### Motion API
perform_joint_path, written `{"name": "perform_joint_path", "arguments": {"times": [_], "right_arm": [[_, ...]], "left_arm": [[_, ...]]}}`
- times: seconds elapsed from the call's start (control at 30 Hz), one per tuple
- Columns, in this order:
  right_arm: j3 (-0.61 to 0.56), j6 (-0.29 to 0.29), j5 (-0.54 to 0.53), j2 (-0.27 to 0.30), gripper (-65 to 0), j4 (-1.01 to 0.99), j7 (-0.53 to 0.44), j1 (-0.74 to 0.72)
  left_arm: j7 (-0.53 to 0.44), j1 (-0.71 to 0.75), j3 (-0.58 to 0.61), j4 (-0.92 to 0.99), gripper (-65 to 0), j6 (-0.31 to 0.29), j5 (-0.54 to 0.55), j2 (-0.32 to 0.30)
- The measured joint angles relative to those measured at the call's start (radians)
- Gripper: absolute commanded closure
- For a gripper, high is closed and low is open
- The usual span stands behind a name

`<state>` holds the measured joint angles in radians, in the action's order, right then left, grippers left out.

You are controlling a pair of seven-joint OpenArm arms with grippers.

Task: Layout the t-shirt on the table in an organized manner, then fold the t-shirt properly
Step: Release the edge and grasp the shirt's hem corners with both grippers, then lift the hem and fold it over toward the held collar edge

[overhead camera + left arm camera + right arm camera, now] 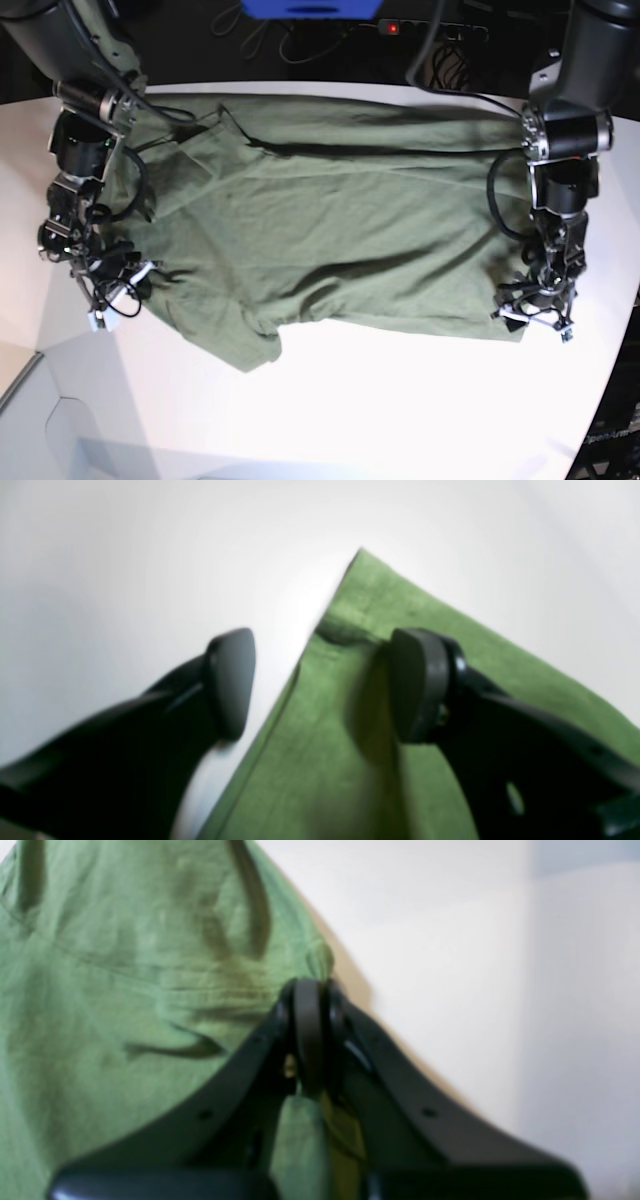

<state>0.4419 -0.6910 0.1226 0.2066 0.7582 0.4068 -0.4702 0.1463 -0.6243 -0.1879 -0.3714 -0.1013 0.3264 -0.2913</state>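
The olive-green t-shirt [340, 220] lies spread across the white table [380, 410], wrinkled, with one part bunched toward the front left. At the base view's left, my right gripper [120, 280] sits at the shirt's side edge. Up close, this right gripper [310, 1035] is shut, its pads pressed together on a fold of the t-shirt [125, 990] at the edge. On the base view's right, my left gripper [537, 318] is at the shirt's front corner. Up close, the left gripper [322, 685] is open and straddles the t-shirt [320, 760] edge, with one finger over cloth and one over bare table [125, 555].
Behind the table's far edge are dark cables, a blue box [312, 8] and a power strip with a red light [392, 27]. The table's curved edge runs along the front left, with a grey surface [60, 430] beyond it.
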Motion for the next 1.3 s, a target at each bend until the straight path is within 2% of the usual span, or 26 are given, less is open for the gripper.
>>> {"name": "perform_joint_path", "arguments": {"times": [0.07,0.27,0.37,0.5,0.6,0.77,0.83,0.9,1.0,1.3], "right_arm": [[0.0,0.0,0.0,0.0,-0.3,0.0,0.002,0.0],[0.0,0.0,0.0,-0.002,-0.2,0.0,0.0,0.0],[0.0,0.0,0.0,-0.002,-0.2,0.0,0.0,0.0],[0.0,0.0,-0.002,-0.002,-0.1,0.0,-0.005,0.006],[0.0,0.0,-0.008,-0.002,0.0,0.0,-0.005,0.006],[0.0,0.0,-0.007,-0.002,0.0,0.001,-0.005,0.005],[0.0,0.0,-0.006,-0.002,0.0,0.01,0.003,0.004],[0.0,-0.002,0.013,-0.007,0.0,0.047,0.043,0.003],[0.0,-0.003,0.038,-0.016,0.0,0.097,0.072,0.01],[0.005,-0.004,0.029,-0.048,0.0,0.376,0.07,0.066]], "left_arm": [[-0.037,-0.002,0.0,0.025,-40.9,0.0,0.0,0.001],[-0.043,-0.005,0.034,0.038,-39.5,0.0,-0.002,-0.002],[-0.051,-0.005,0.13,0.038,-26.7,0.003,0.0,-0.008],[-0.061,-0.005,0.159,0.038,0.0,0.005,0.008,0.007],[-0.061,-0.005,0.159,0.038,-1.6,0.007,0.01,0.014],[-0.049,-0.005,0.146,0.029,-0.1,0.003,0.015,0.014],[0.023,0.004,0.113,-0.024,-0.1,0.003,0.015,0.015],[0.134,0.035,0.067,-0.126,-0.1,0.0,0.014,0.019],[0.251,0.129,-0.009,-0.347,-0.1,0.0,0.011,0.031],[0.427,0.308,-0.148,-0.823,-0.1,-0.004,0.014,0.03]]}}
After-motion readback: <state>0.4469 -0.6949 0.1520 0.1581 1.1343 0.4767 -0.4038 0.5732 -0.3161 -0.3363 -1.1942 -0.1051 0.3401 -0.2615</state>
